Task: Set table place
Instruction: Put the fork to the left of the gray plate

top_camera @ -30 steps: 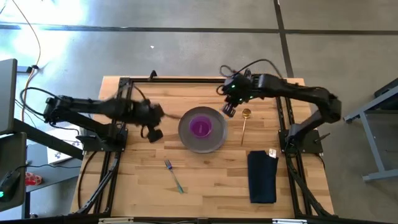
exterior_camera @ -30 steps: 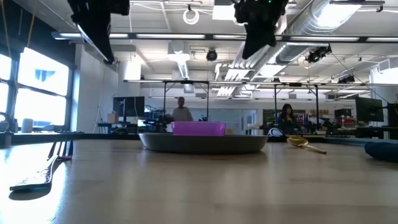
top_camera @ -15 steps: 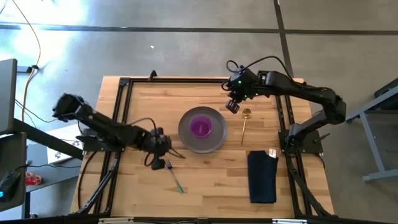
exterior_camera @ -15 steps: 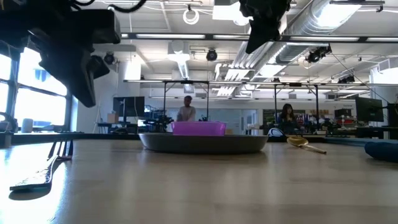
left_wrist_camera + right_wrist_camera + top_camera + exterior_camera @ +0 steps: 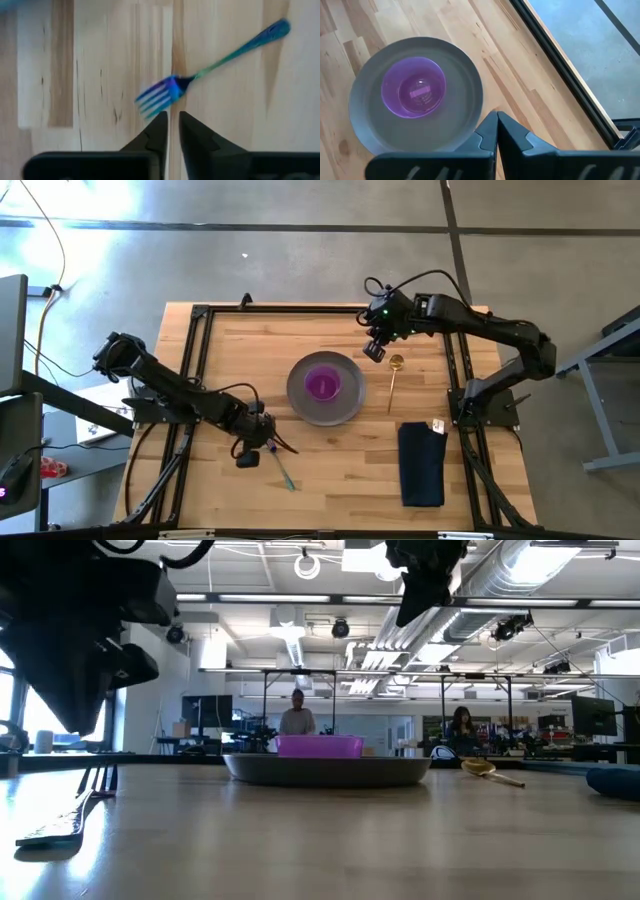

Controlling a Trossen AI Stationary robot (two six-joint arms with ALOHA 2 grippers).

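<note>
High view: straight down on the whole table [image 5: 330,470]. Low view: tabletop height, level toward the room. Wrist views: close, looking down. Plate [image 5: 345,409] shared by high, low, right wrist.

— What do the arms look like?
— Both the left arm [image 5: 170,385] and the right arm [image 5: 480,330] are dark, thin and long.
— Any wires?
— Yes, black cables loop beside each claw.

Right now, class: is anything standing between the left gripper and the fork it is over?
Nothing visible does. The left gripper hangs just above the fork, with only bare table around the tines. The plate with the bowl sits off to one side.
</note>
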